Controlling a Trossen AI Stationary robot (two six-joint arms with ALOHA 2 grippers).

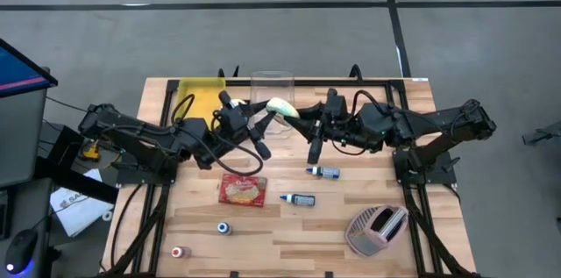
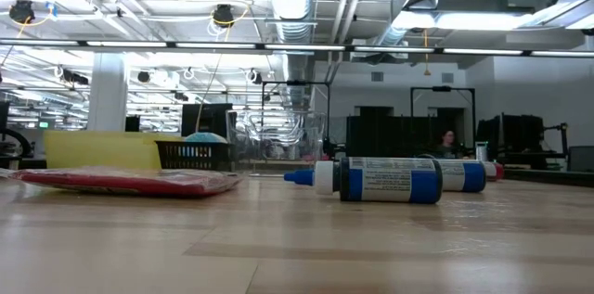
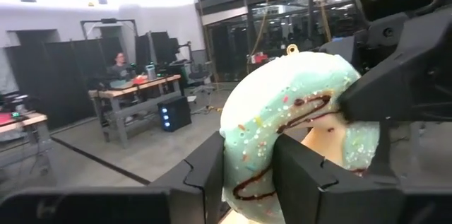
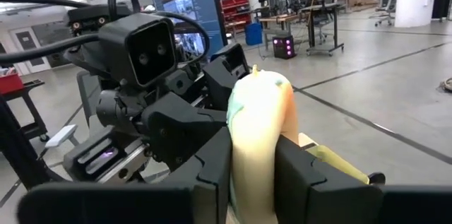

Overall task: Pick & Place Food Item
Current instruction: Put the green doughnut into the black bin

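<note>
Two grippers, left gripper and right gripper, are both pinching the mint-frosted doughnut between them; we are judging this a handover.

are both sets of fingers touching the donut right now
Touching. In the left wrist view the left gripper fingers press the mint-iced donut on both sides; in the right wrist view the right gripper fingers flank it flush.

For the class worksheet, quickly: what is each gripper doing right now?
Left gripper: fingers around the mint-frosted donut, held up between both arms.
Right gripper: closed on the same donut, from the opposite side.
</note>
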